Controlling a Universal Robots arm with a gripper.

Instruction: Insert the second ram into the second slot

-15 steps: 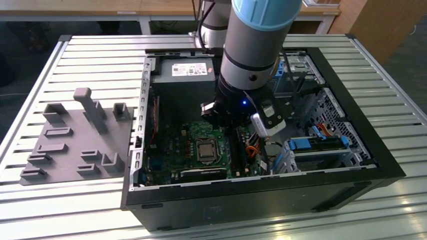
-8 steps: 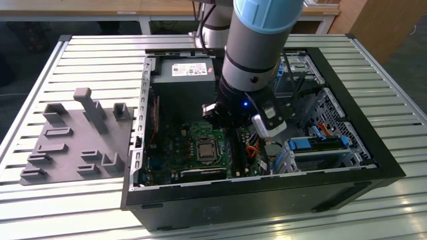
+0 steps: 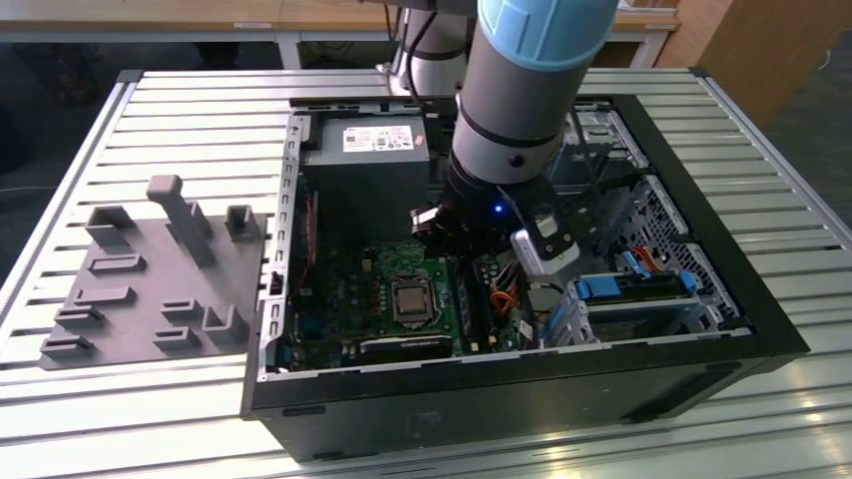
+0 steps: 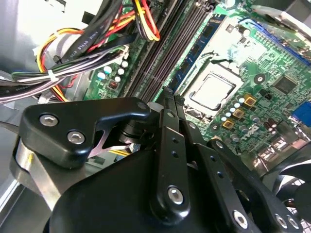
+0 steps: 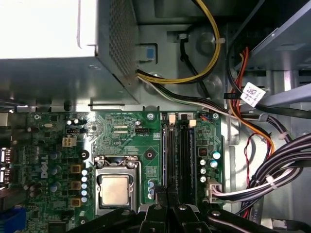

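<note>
Tool point(image 4: 167, 94) down inside the computer case point(image 3: 745, 299) on the bench point(image 3: 174, 110), fingers drawn together; a grip cannot be told. Tips sit at one end of the ram point(image 4: 197, 53), standing edge-up in the slot nearest the processor point(image 5: 115, 189).

Robotics lab: open computer case point(image 3: 533, 404) and grey fixture plate point(image 3: 140, 294) on slatted metal workbench point(image 3: 174, 110)
</note>
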